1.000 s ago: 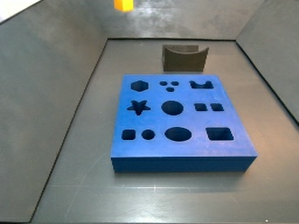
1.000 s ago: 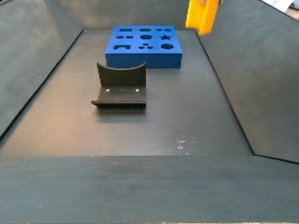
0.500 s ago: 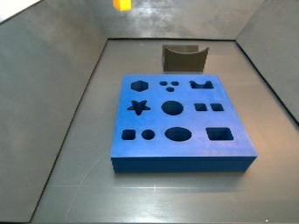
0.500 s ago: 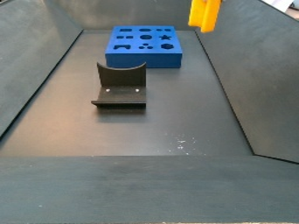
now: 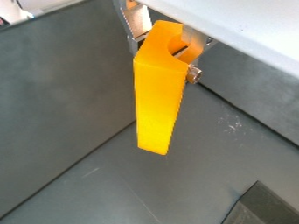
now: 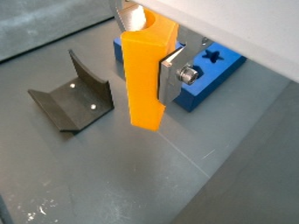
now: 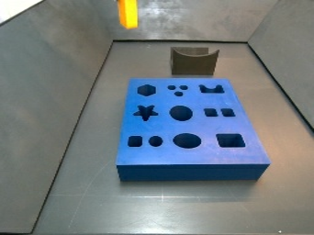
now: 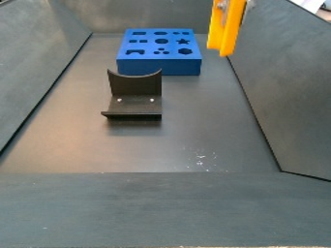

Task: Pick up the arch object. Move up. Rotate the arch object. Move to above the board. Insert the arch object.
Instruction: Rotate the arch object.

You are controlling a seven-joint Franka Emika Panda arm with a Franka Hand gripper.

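The arch object [image 5: 158, 114] is a slim yellow-orange block with a curved notch at its upper end. It hangs upright in the air, and my gripper [image 5: 163, 51] is shut on that upper end, one silver finger [image 6: 167, 77] flat against its side. In both side views the arch object [image 7: 128, 11] [image 8: 224, 26] sticks down from the top edge, with the gripper body mostly out of frame. The board [image 7: 190, 128] [image 8: 162, 50] is a thick blue slab with dark cut-outs lying on the floor. It shows below and behind the held block as the board [image 6: 216, 66].
The fixture [image 7: 193, 61] [image 8: 132, 95], a dark L-shaped bracket with a U-shaped notch, stands on the floor beside the board, as the fixture [image 6: 70, 101] also shows. Sloping grey walls [image 7: 55, 83] close in the dark floor [image 8: 155, 145] on all sides.
The arch object reaches lower into both side views than half a second ago, showing more of its length. Board and fixture have not moved.
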